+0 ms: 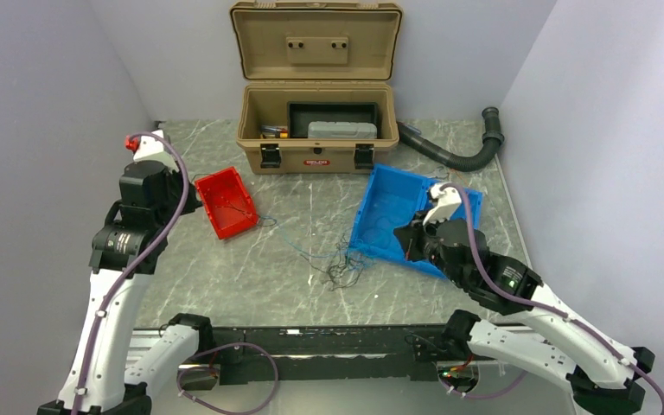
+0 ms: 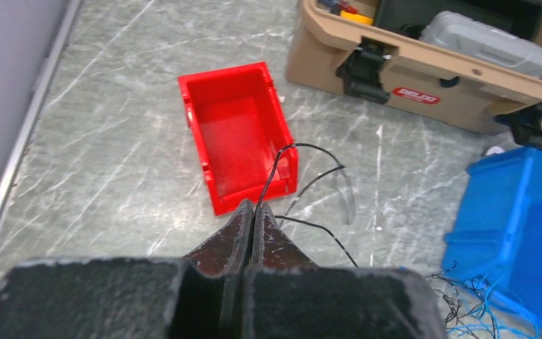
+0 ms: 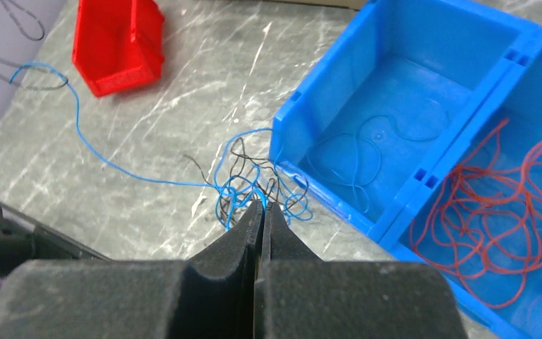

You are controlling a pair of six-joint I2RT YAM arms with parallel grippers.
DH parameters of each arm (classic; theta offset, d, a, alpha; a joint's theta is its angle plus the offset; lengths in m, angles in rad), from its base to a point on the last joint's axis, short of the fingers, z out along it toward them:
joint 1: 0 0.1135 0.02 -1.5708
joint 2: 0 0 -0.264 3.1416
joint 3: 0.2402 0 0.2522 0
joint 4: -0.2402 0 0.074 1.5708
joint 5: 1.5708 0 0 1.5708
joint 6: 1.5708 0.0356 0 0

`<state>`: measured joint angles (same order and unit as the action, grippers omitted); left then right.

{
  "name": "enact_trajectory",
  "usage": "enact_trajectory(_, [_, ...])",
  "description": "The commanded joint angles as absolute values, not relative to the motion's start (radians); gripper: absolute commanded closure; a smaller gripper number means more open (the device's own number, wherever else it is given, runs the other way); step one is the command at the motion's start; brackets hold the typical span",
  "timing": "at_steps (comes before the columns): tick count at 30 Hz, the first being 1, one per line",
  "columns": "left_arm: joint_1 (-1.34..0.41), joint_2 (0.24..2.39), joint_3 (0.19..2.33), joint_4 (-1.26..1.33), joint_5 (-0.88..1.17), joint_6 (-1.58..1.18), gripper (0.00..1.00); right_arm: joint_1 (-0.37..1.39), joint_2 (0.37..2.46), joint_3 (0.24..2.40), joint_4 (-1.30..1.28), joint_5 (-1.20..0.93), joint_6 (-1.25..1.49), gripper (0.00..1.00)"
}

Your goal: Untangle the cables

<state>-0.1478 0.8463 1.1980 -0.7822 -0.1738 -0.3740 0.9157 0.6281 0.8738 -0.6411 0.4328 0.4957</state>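
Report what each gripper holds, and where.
Left gripper pinches a black wire, seemingly partway along. Right gripper is shut by the wire tangle; any hold cannot be told.

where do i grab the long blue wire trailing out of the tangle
Grip the blue wire mid-run, on the bare stretch left of the tangle, where it hangs alone above the table. Come straight down, fingers straddling it. Near the knot strands cross.

Bright, even light from above; faint glare streaks the surface (image 1: 311,216), shadows soft. Up close the left pincer (image 2: 253,212) and right pincer (image 3: 262,209) blur; edges perhaps bowed.
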Motion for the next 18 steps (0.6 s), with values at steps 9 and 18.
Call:
enact_trajectory(9, [-0.143, 0.751, 1.135, -0.577, 0.281, -0.251, 1.0, 0.922, 0.867, 0.91, -0.439, -0.226, 0.263, 0.46])
enact_trajectory(18, [-0.143, 0.735, 1.134, -0.571, 0.413, -0.199, 1.0, 0.946, 1.05, 0.822, -0.006, -0.301, 0.227, 0.25])
